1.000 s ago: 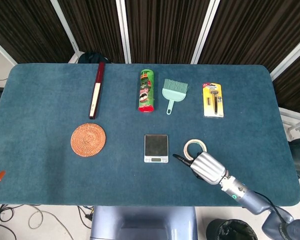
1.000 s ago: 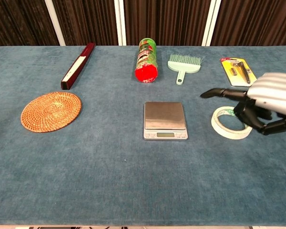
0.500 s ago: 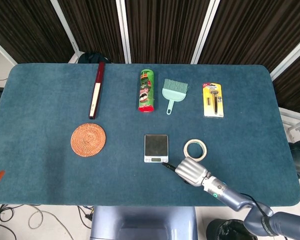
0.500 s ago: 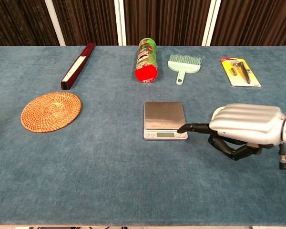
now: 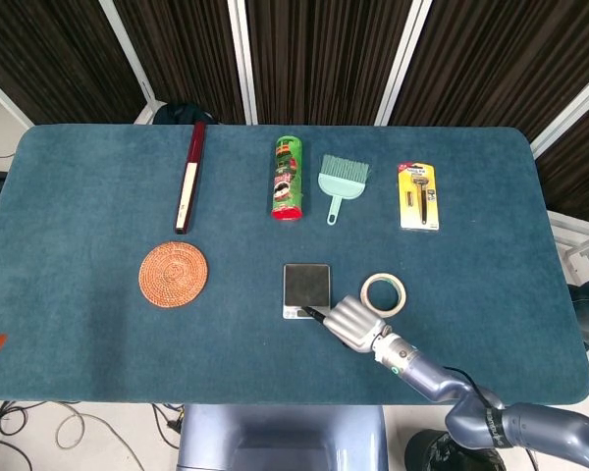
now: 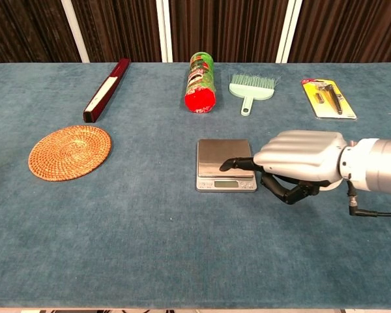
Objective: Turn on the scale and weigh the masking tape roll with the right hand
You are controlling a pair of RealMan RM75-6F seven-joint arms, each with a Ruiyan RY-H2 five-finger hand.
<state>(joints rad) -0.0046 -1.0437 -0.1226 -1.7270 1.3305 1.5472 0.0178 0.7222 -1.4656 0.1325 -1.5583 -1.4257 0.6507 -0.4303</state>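
The right robot hand (image 6: 300, 160) is seen at the near right corner of the scale (image 5: 306, 290), with one dark finger (image 6: 238, 164) stretched out over the front strip and the rest curled under the palm; nothing is held in it. Whether the fingertip is already touching a button cannot be told. Only the tip of the left robot hand is shown, at the left edge of the head view.

Several slips are judged possible. The small buttons could be missed, or the wrong one pressed, because the fingertip is broad against the narrow control strip. The light scale could be pushed across the blue bench (image 5: 98, 245) if the press lands sideways. The weighing plate could be loaded by the resting finger during switch-on, so a false zero might be taken. The masking tape roll (image 5: 384, 293), lying flat just right of the scale and close behind the robot hand in the head view, could be knocked by the knuckles or forearm.

No writing can be read: the print on the green can (image 5: 287, 178) and the yellow blister pack (image 5: 418, 196) is too small, and the scale's display is unclear
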